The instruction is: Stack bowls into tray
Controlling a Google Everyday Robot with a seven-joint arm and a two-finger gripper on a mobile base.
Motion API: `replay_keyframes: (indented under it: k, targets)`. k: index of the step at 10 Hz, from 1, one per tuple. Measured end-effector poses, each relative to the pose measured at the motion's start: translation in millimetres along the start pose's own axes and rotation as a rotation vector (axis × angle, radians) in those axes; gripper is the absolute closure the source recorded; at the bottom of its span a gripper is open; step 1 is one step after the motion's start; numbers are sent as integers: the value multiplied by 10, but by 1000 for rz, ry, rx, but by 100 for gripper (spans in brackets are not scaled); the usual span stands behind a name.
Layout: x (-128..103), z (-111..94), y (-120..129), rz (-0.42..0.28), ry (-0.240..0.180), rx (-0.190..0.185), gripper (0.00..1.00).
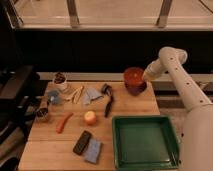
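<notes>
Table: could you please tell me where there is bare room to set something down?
Bare wood: between brush, purple bowl and tray; also the front-left corner beside the remote. The tray is empty. Crowded: back left. The gripper is at the red bowl.

The white arm (pixel 194 102) comes up along the right side, climbing from the lower right corner to a rounded elbow high up. From there a short link slopes down and to the left. The gripper (pixel 144 77) at its end is low over the far right corner of the table (pixel 50 145).
</notes>
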Motion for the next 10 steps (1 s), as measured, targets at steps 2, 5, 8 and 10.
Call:
replay_keyframes:
  k: [2,5,8,10]
  targets:
    - [-9,-13,19,-1,-5,-1,34]
    - [-9,-6,0,-3,-6,0,34]
    - [-10,-10,20,-2,-6,-2,34]
    - [-36,33,10,-19,-1,-12,34]
